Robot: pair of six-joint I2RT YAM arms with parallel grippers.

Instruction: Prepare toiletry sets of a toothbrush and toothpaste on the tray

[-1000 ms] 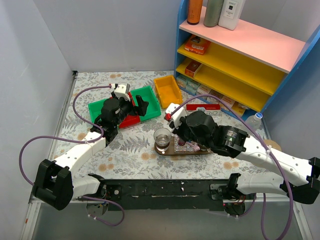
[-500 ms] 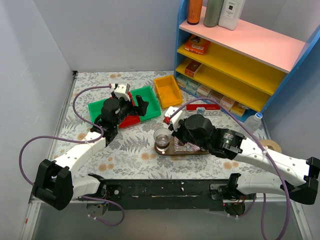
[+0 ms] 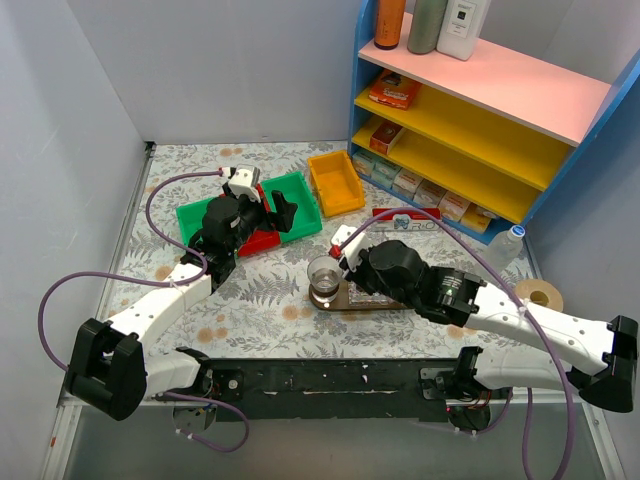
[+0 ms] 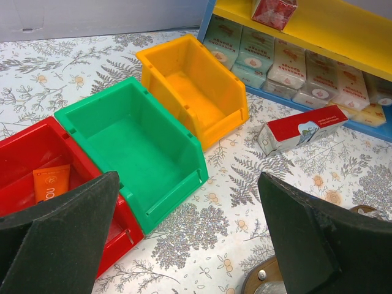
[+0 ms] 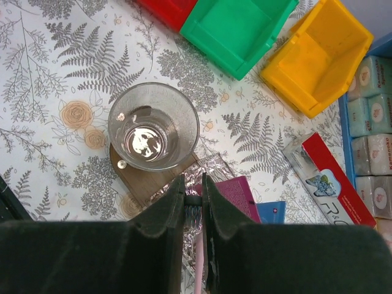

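The tray (image 5: 149,185) is a dark wooden board with a clear glass (image 5: 153,125) standing on its end. A magenta toothpaste tube (image 5: 236,195) and a blue one (image 5: 271,212) lie on it, beside a silvery foil wrapper (image 5: 211,168). My right gripper (image 5: 193,184) hovers over the tray (image 3: 385,300), shut on a toothbrush (image 5: 193,200) with a black head and a pink handle. My left gripper (image 4: 190,245) stands wide open with nothing between its fingers, above the tablecloth beside the green bin (image 4: 141,141).
Red bin (image 4: 37,165) holds an orange packet (image 4: 52,180). A yellow bin (image 4: 193,86) sits behind the green one. A red toothpaste box (image 4: 303,128) lies before the blue shelf unit (image 3: 480,110), which is stocked with small boxes. A tape roll (image 3: 545,293) lies at the right.
My right arm has shifted slightly left and nearer over the tray, still holding the toothbrush, uncovering the red box behind. The left arm has not moved.
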